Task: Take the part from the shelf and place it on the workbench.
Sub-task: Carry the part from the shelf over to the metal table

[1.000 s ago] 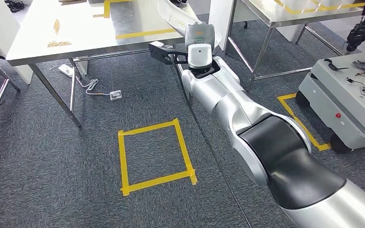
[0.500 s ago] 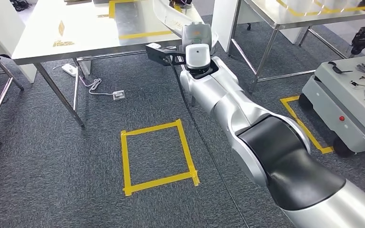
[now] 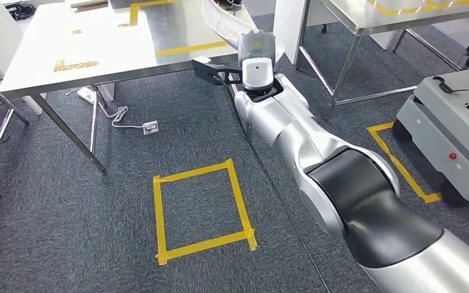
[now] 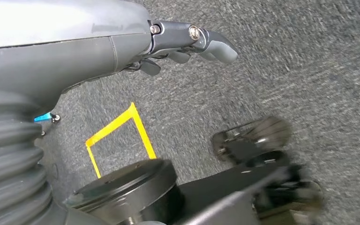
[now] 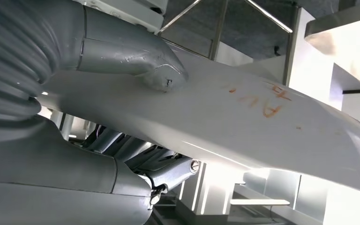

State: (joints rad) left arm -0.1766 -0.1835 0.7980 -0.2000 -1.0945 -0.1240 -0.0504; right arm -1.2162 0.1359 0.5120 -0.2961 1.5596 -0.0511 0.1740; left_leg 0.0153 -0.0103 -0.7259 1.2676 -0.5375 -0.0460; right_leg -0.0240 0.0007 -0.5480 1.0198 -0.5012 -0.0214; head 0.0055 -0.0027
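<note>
My right arm reaches forward in the head view, with its wrist unit (image 3: 258, 58) at the near corner of the white workbench (image 3: 98, 52). Beyond the wrist, the long white curved part (image 3: 220, 21) sticks out over the bench corner. In the right wrist view my right hand (image 5: 122, 51) grips this white part (image 5: 262, 122), which bears orange marks; the thumb presses one face and the dark fingers (image 5: 168, 171) lie against the other. My left hand (image 4: 122, 42) hangs over the grey carpet with nothing in it, its fingers (image 4: 215, 46) loosely extended.
A yellow tape square (image 3: 201, 207) marks the carpet in front of me. A grey wheeled cart (image 3: 458, 134) stands at the right inside yellow floor tape. A second metal table (image 3: 366, 15) is at the back right. A power strip and cable (image 3: 149, 127) lie under the workbench.
The whole picture has shifted a little, so the camera has moved. My right hand keeps the same hold on the white part near the bench corner.
</note>
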